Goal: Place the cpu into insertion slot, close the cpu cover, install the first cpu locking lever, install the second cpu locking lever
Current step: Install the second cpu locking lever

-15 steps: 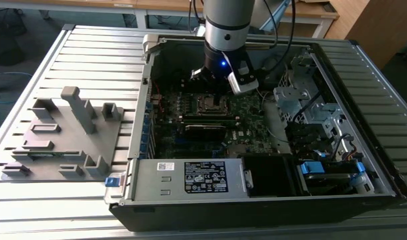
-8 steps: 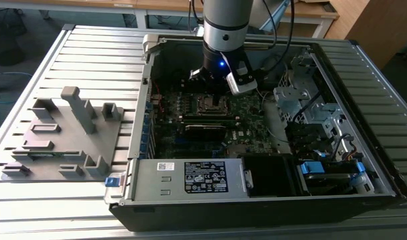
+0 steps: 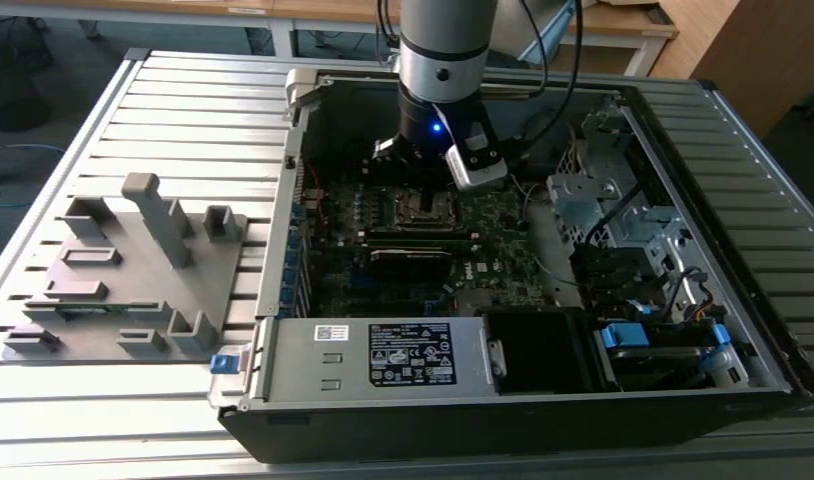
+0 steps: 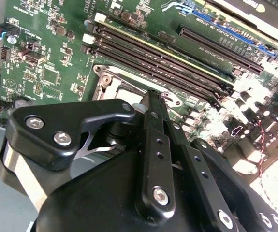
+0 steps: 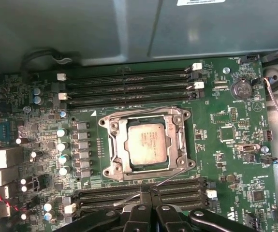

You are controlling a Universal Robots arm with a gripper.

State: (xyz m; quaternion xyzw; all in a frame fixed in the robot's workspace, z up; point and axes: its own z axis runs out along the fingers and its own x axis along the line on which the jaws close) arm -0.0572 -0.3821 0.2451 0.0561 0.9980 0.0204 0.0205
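Arm [image 3: 443, 60] is down inside the open PC case [image 3: 514, 400], which lies on its side on the slatted metal tabletop [image 3: 114, 420]. Gripper [image 5: 150, 200] hangs over the motherboard [image 5: 226, 130], just beside the socket area; in the first wrist view its tips sit over the memory slots [image 5: 177, 191] that border one side of the socket. Jaws look pressed together, nothing between them. In the second wrist view the gripper [image 4: 151, 104] blocks most of the socket, fingertips close above its edge; whether they touch the board, cannot tell.

The cpu [image 5: 147, 143] is seated in the insertion slot [image 5: 117, 145], silver top facing up, sitting flat and square. The cpu cover [image 5: 146, 117] is down around it, frame lying flat with the chip showing through its window. Thin wire locking levers [image 5: 170, 178] run along the socket edges; one crosses diagonally from the socket corner toward the gripper tips. Whether either is latched, cannot tell.

Second bank of memory slots [image 5: 129, 87] lies on the other side of the socket. In the exterior view the socket [image 3: 422, 208] sits right below the wrist, toward the far side of the case. Power supply [image 3: 380, 352] is at the near side. Grey fixture block [image 3: 120, 270] sits on the tabletop at the exterior view's left, close beside the case.
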